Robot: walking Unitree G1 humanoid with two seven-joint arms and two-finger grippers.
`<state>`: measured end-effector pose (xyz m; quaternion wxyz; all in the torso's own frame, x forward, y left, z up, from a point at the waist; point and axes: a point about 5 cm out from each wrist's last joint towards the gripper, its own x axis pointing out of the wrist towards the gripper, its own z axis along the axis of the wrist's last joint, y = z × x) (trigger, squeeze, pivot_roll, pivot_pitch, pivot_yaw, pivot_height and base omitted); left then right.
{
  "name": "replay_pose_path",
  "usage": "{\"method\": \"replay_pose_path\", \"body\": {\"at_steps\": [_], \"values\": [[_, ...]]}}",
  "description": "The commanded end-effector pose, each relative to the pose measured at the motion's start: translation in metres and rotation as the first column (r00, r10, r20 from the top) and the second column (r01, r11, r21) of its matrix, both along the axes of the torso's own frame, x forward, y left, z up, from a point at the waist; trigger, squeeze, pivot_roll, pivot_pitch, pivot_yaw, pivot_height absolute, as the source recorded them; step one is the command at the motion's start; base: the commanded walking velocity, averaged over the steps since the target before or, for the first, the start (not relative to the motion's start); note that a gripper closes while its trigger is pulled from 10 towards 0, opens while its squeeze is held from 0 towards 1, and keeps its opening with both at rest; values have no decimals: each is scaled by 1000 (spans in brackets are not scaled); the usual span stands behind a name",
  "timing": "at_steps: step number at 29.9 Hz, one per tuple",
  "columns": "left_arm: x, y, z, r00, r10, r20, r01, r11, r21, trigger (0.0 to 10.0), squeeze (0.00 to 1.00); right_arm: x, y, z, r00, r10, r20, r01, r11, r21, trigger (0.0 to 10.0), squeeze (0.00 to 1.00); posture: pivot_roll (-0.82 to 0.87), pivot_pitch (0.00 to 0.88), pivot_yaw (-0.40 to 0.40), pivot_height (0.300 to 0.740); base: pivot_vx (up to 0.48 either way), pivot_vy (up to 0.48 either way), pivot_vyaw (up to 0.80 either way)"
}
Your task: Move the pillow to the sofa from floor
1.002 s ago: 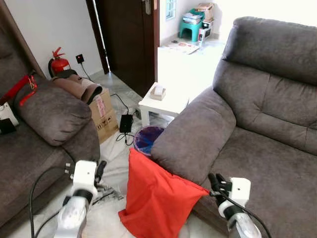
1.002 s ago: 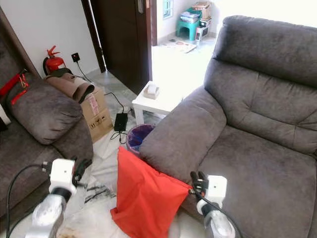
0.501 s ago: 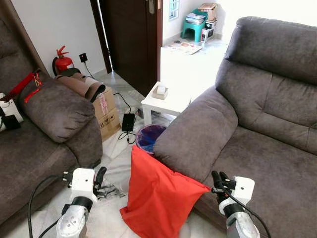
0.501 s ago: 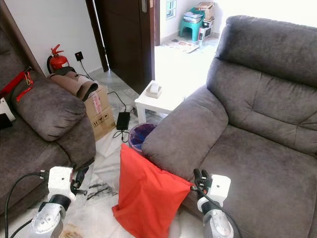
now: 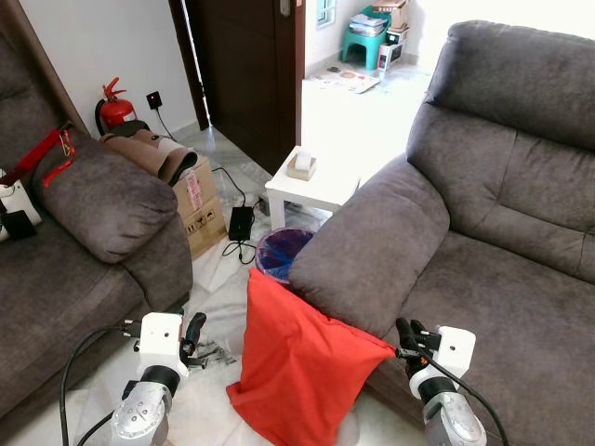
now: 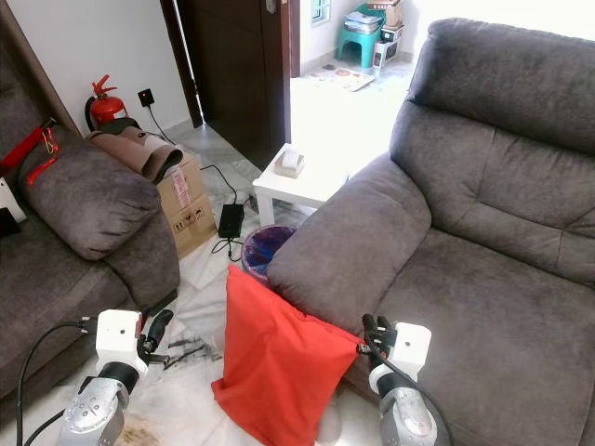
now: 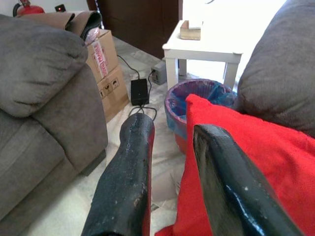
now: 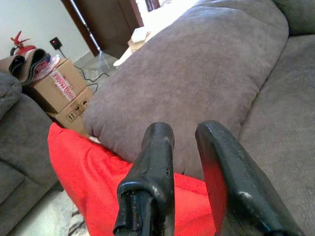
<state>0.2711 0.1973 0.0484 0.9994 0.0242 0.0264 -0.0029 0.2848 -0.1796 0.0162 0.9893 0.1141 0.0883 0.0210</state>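
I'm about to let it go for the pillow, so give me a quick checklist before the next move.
1. Pillow in view, leaning on the sofa arm: ok.
2. Left gripper open, free of the pillow: ok.
3. Right gripper open, at the pillow's corner: ok.
4. Sofa seat free for the drop: ok.
5. Bin behind the pillow may snag: cannot tell.

Your head cameras look forward and down from above at the red pillow point(image 5: 296, 364) leaning on the right sofa's armrest point(image 5: 367, 252). Each wrist camera sits low and close, looking along its own fingers; both share that pillow, armrest and the cardboard box point(image 7: 107, 69)
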Motion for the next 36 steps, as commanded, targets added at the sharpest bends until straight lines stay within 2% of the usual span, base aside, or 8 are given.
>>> {"method": "replay_pose_path", "body": {"at_steps": [1, 13, 21, 24, 27, 36], "values": [[-3, 2, -3, 1000, 5, -16, -5, 1000, -4, 10000, 0, -1, 2, -1, 1000, 1, -3, -1, 1000, -3, 10000, 0, -23, 138, 51, 670, 0, 0, 0], [-4, 2, -2, 1000, 4, -29, -5, 1000, -7, 10000, 0, 1, 5, 2, 1000, -4, 21, 4, 1000, 24, 10000, 0, -20, 143, 52, 670, 0, 0, 0], [-3, 1, -1, 999, 5, -33, -5, 1000, -8, 10000, 0, 2, 8, 0, 1000, 12, -9, -12, 1000, 22, 10000, 0, -17, 145, 52, 670, 0, 0, 0], [-5, 3, -5, 999, 8, -46, -9, 1000, -4, 10000, 0, 2, 9, -2, 1000, 13, -25, -12, 1000, 23, 10000, 0, -16, 145, 52, 650, 0, 0, 0], [-6, 3, -8, 998, 7, -55, -7, 1000, 5, 10000, 0, 1, 9, 0, 1000, 12, 5, -12, 999, 30, 10000, 0, -18, 147, 53, 637, 0, 0, 0], [-8, 2, -11, 998, 7, -65, -5, 1000, 20, 10000, 0, 2, 8, 0, 1000, 12, 2, -12, 1000, 28, 10000, 0, -20, 150, 51, 637, 0, 0, 0]]}}
